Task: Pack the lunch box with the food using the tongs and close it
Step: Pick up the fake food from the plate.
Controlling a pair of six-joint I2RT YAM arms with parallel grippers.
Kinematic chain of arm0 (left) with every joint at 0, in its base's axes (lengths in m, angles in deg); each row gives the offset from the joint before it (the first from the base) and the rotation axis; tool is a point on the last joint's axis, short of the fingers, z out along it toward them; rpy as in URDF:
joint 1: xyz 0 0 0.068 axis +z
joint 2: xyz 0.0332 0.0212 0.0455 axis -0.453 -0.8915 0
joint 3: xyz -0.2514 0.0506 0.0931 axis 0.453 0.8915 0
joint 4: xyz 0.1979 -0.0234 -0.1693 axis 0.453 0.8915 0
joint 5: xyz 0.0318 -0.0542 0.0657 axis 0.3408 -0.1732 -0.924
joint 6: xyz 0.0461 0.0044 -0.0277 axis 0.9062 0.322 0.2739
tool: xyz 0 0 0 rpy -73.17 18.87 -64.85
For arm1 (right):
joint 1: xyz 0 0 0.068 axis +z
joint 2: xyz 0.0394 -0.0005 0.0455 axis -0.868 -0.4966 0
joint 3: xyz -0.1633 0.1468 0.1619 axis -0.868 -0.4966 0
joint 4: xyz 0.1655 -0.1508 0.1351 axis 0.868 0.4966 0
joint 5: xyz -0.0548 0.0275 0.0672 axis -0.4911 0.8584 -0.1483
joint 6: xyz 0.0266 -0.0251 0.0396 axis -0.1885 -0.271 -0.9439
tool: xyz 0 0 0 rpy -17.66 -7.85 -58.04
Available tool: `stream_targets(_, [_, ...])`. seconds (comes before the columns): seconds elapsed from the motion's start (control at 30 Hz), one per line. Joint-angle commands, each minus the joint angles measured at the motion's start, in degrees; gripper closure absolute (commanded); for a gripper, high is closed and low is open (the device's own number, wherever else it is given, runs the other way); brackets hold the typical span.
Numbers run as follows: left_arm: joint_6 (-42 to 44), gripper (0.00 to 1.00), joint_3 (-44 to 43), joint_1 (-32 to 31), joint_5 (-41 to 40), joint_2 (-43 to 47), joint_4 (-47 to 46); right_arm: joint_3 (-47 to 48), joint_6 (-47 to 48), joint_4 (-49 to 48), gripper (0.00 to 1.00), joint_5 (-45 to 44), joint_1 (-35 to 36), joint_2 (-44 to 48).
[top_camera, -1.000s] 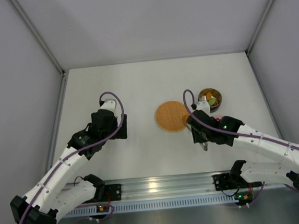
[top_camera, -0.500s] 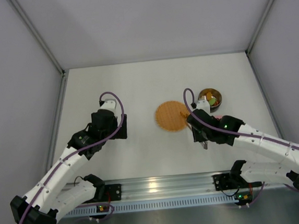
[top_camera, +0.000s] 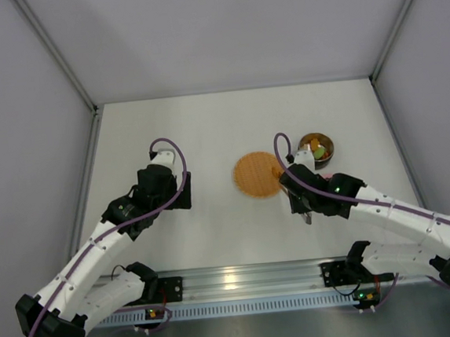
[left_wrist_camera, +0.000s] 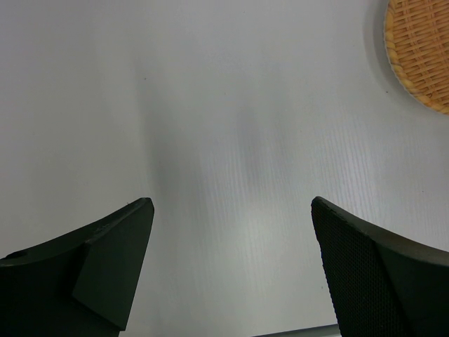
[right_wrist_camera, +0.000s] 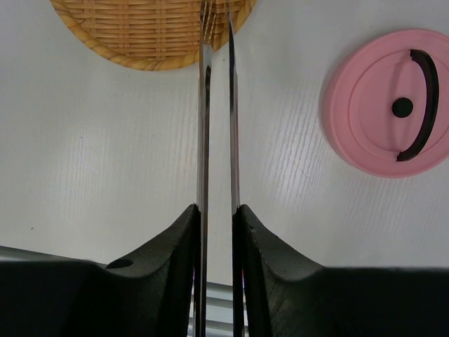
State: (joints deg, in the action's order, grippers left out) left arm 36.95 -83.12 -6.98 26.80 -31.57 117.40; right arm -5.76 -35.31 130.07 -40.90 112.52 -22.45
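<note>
- Over the woven plate [right_wrist_camera: 140, 35], the right gripper [right_wrist_camera: 216, 217] clenches the tongs [right_wrist_camera: 204, 126] tighter.
- Nearby, the food [top_camera: 320, 151] sits in the lunch box [top_camera: 305, 142]; pink lid [right_wrist_camera: 372, 105] lies off, probably next.
- Idle left gripper [left_wrist_camera: 231, 232] hangs spread, empty.

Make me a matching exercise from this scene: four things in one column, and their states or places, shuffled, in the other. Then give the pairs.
Things:
1. tongs
2. pink lid
3. steel bowl
4. left gripper

States:
A. open, above the bare table
B. holds the food pieces
C. clamped between the fingers of the right gripper
D. lying flat on the table, off its container

Pairs: 1-C, 2-D, 3-B, 4-A
</note>
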Motion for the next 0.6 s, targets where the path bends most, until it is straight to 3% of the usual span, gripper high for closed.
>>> stream_targets(0.0, [-0.1,0.01,0.31,-0.28,-0.5,0.72,-1.74,3.29,0.4,-2.25,0.74,-2.2,1.14,-0.02])
stream_targets(0.57, [-0.1,0.01,0.31,-0.45,-0.5,0.81,-1.65,10.23,1.02,2.84,0.76,-9.23,0.09,1.38])
